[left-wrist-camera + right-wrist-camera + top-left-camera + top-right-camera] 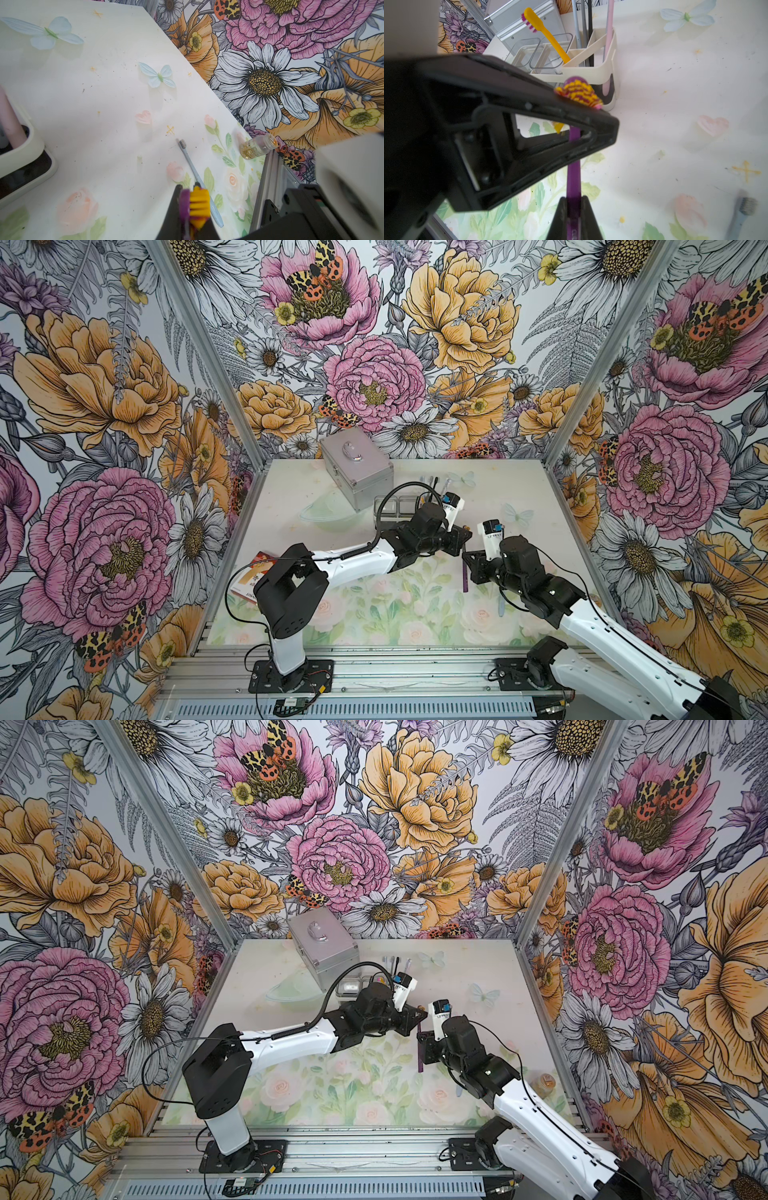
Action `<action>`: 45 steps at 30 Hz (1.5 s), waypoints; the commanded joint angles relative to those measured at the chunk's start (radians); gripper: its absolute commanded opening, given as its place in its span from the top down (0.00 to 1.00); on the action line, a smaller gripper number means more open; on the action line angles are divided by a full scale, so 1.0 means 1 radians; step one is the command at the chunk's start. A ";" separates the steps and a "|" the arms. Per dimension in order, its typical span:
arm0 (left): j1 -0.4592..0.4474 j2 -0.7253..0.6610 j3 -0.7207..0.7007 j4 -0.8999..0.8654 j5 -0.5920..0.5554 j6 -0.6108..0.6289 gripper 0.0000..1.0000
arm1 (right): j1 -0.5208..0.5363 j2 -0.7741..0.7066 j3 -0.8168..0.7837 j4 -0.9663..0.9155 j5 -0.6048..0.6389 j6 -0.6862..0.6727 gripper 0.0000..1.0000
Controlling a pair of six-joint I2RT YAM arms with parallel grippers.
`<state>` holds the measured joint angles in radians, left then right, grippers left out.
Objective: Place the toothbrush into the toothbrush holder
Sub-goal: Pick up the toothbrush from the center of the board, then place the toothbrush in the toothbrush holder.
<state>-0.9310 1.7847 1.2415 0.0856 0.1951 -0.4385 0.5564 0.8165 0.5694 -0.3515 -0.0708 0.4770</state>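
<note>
Handover step: right jaws clench the purple toothbrush [573,178] by its handle; left jaws, apparently clamped on its neck. Just beyond the left jaws stands the toothbrush holder [583,69]; next, right jaws must release.

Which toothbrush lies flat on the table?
The pale blue toothbrush with grey bristles; the purple toothbrush is gripped above the table, and the others stand in the toothbrush holder.
</note>
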 commanded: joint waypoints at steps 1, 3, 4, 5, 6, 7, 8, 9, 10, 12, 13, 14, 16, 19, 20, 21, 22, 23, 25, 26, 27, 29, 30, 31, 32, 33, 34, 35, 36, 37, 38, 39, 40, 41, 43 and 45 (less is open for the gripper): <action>0.049 -0.038 -0.017 -0.018 -0.057 0.059 1.00 | 0.005 -0.044 -0.007 0.016 0.028 0.001 0.74; 0.065 -0.049 -0.015 -0.020 -0.062 0.066 1.00 | 0.004 -0.062 -0.009 0.015 0.041 0.007 0.67; 0.075 -0.057 -0.012 -0.020 -0.064 0.071 1.00 | 0.003 -0.073 -0.011 0.013 0.052 0.011 0.63; 0.084 -0.064 -0.009 -0.023 -0.070 0.074 1.00 | 0.003 -0.082 -0.011 0.010 0.061 0.014 0.60; 0.095 -0.073 -0.005 -0.024 -0.077 0.084 1.00 | 0.003 -0.095 -0.010 0.009 0.071 0.016 0.56; 0.102 -0.080 -0.001 -0.024 -0.089 0.103 1.00 | 0.003 -0.106 -0.009 0.004 0.086 0.018 0.53; 0.106 -0.085 0.001 -0.024 -0.112 0.131 1.00 | 0.002 -0.117 -0.009 -0.001 0.104 0.023 0.52; 0.103 -0.095 -0.003 -0.010 -0.174 0.168 1.00 | 0.001 -0.130 -0.012 -0.005 0.124 0.031 0.52; 0.101 -0.105 -0.018 0.033 -0.225 0.211 1.00 | 0.000 -0.142 -0.014 -0.010 0.135 0.034 0.51; 0.108 -0.119 -0.047 0.130 -0.266 0.253 1.00 | -0.001 -0.165 -0.020 -0.011 0.136 0.030 0.50; 0.112 -0.125 -0.058 0.175 -0.272 0.267 1.00 | -0.003 -0.174 -0.023 -0.013 0.132 0.024 0.48; 0.115 -0.131 -0.063 0.211 -0.267 0.280 1.00 | -0.005 -0.181 -0.023 -0.019 0.128 0.020 0.48; 0.113 -0.139 -0.067 0.280 -0.253 0.320 1.00 | -0.010 -0.185 -0.023 -0.039 0.125 0.014 0.48; 0.098 -0.142 -0.069 0.357 -0.260 0.410 1.00 | -0.014 -0.199 -0.025 -0.059 0.130 0.011 0.47; 0.094 -0.138 -0.068 0.379 -0.266 0.434 1.00 | -0.016 -0.205 -0.029 -0.060 0.130 0.011 0.47; 0.092 -0.129 -0.064 0.398 -0.270 0.457 1.00 | -0.017 -0.214 -0.033 -0.061 0.131 0.009 0.47; 0.092 -0.118 -0.055 0.410 -0.272 0.473 1.00 | -0.020 -0.222 -0.037 -0.064 0.134 0.009 0.47; 0.093 -0.105 -0.044 0.414 -0.272 0.487 1.00 | -0.021 -0.231 -0.039 -0.065 0.136 0.008 0.47; 0.093 -0.076 -0.023 0.431 -0.271 0.529 1.00 | -0.027 -0.247 -0.045 -0.070 0.140 0.005 0.45; 0.091 -0.064 -0.016 0.433 -0.270 0.560 1.00 | -0.030 -0.253 -0.049 -0.071 0.139 0.009 0.44; 0.085 -0.050 -0.009 0.442 -0.295 0.594 1.00 | -0.036 -0.259 -0.056 -0.069 0.133 0.014 0.42; 0.086 -0.023 0.012 0.455 -0.316 0.626 1.00 | -0.045 -0.267 -0.069 -0.069 0.118 0.024 0.42; 0.087 -0.008 0.024 0.460 -0.322 0.634 1.00 | -0.050 -0.269 -0.074 -0.069 0.107 0.028 0.42; 0.087 0.013 0.037 0.464 -0.333 0.647 1.00 | -0.053 -0.270 -0.079 -0.070 0.095 0.031 0.42; 0.088 0.025 0.049 0.467 -0.346 0.662 1.00 | -0.058 -0.271 -0.081 -0.071 0.087 0.031 0.42; 0.086 0.071 0.063 0.469 -0.367 0.681 1.00 | -0.062 -0.272 -0.083 -0.072 0.078 0.034 0.42; 0.087 0.089 0.075 0.470 -0.382 0.697 1.00 | -0.064 -0.274 -0.086 -0.070 0.071 0.034 0.42; 0.089 0.107 0.086 0.475 -0.397 0.711 1.00 | -0.067 -0.276 -0.088 -0.070 0.065 0.033 0.42; 0.091 0.123 0.096 0.476 -0.398 0.722 1.00 | -0.069 -0.277 -0.090 -0.070 0.061 0.032 0.42; 0.092 0.135 0.103 0.480 -0.397 0.729 1.00 | -0.072 -0.277 -0.096 -0.070 0.060 0.035 0.42; 0.096 0.144 0.105 0.494 -0.398 0.731 1.00 | -0.075 -0.273 -0.102 -0.067 0.058 0.038 0.41; 0.101 0.151 0.109 0.500 -0.398 0.726 1.00 | -0.080 -0.269 -0.107 -0.067 0.054 0.038 0.41; 0.105 0.159 0.115 0.500 -0.397 0.720 1.00 | -0.082 -0.265 -0.112 -0.069 0.052 0.038 0.41; 0.110 0.166 0.120 0.500 -0.398 0.716 1.00 | -0.087 -0.263 -0.119 -0.067 0.047 0.037 0.41; 0.115 0.177 0.129 0.502 -0.397 0.714 1.00 | -0.094 -0.267 -0.127 -0.068 0.042 0.037 0.41; 0.119 0.186 0.134 0.501 -0.398 0.710 1.00 | -0.102 -0.274 -0.133 -0.069 0.036 0.031 0.41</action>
<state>-0.8257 1.9659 1.3422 0.5438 -0.1730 0.2596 0.4644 0.5510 0.4458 -0.4217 -0.0139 0.5072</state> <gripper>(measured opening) 0.078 0.588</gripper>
